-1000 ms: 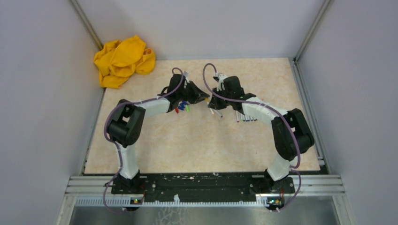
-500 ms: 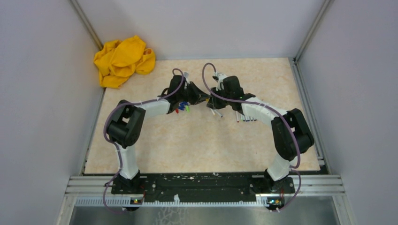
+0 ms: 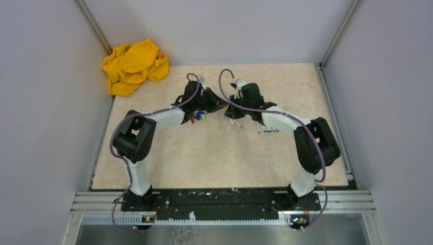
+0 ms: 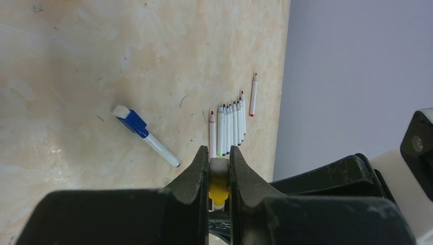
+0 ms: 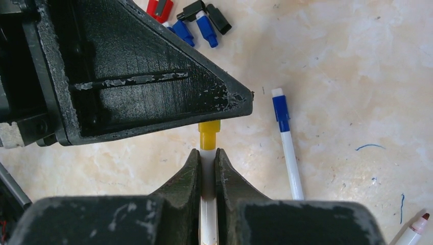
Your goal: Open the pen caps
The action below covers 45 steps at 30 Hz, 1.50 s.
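The yellow cap (image 5: 209, 133), over the middle of the counter (image 3: 214, 158), is pinched in the left pincer (image 4: 219, 155), and its white barrel (image 5: 208, 219) is gripped in the right pincer (image 5: 207, 153). A straight pull apart is called for to uncap it.

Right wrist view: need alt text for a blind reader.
The right gripper clamps a white pen barrel whose yellow cap is held by the left gripper above. A blue-capped pen lies to the right; loose caps, red, blue and black, sit at top.
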Each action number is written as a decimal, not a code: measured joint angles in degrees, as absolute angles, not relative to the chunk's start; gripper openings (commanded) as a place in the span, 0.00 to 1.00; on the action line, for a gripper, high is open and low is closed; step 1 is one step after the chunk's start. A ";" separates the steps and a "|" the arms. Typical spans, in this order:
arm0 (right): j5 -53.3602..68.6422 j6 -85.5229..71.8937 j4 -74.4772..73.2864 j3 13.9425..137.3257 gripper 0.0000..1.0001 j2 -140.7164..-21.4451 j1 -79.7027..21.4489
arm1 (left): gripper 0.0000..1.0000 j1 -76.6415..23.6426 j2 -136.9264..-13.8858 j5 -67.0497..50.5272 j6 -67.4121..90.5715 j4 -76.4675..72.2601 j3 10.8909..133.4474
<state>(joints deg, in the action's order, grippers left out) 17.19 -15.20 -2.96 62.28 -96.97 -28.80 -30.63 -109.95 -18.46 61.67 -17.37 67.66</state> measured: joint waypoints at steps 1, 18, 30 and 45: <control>17.04 -15.20 -2.66 62.26 0.00 -96.97 -28.88 | 0.00 -30.61 -109.69 -17.45 61.41 -17.10 67.68; 11.97 -16.38 0.12 47.16 0.00 -91.48 -30.59 | 0.00 -19.14 -111.90 -4.05 55.61 -7.25 80.60; -2.92 -16.10 -6.61 52.40 0.00 -90.89 -30.61 | 0.02 -23.11 -103.46 7.84 50.70 2.85 63.44; -11.09 -16.10 -8.64 54.54 0.02 -97.84 -27.55 | 0.30 -23.05 -99.50 12.88 51.37 4.25 57.28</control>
